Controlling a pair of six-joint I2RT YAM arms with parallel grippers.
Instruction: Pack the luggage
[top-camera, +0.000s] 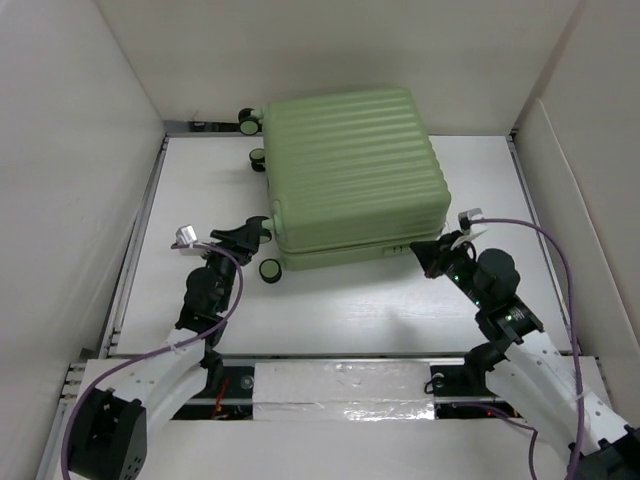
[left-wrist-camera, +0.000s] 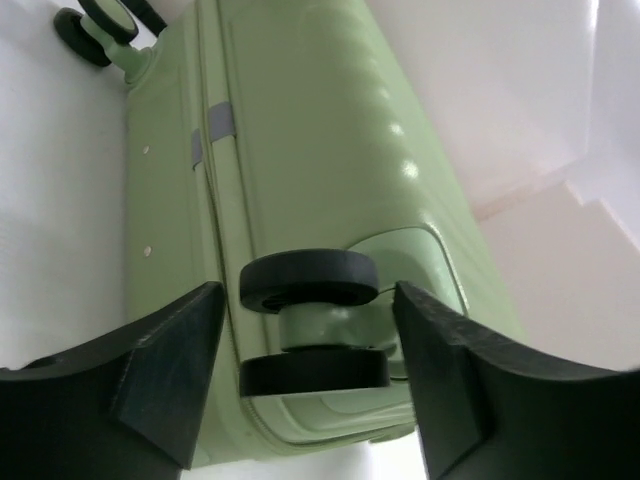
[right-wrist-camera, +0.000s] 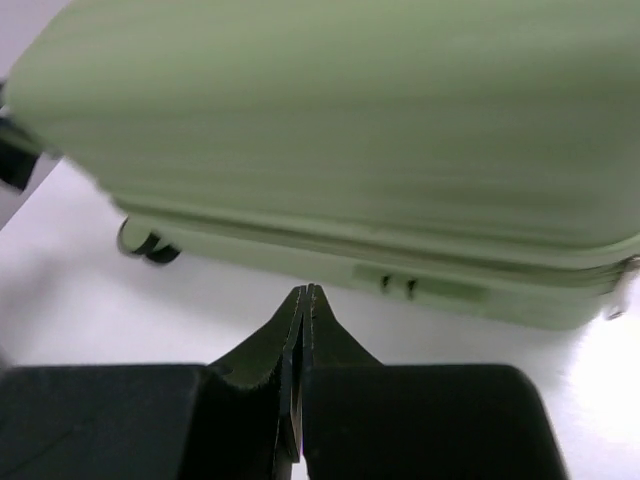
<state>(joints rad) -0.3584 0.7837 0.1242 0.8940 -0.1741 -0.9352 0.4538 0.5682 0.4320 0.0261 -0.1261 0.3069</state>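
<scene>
The luggage is a pale green ribbed hard-shell suitcase, lying flat and closed at the back middle of the table. My left gripper is at its near-left corner. In the left wrist view the luggage fills the frame, and the left gripper stands open with a black double caster wheel between its fingers and a narrow gap on each side. My right gripper is shut on nothing, just short of the near-right corner. In the right wrist view its closed tips point at the side of the luggage.
White walls box in the table on the left, back and right. Another caster wheel rests on the table by the suitcase's near-left edge, and more wheels stick out at the far left.
</scene>
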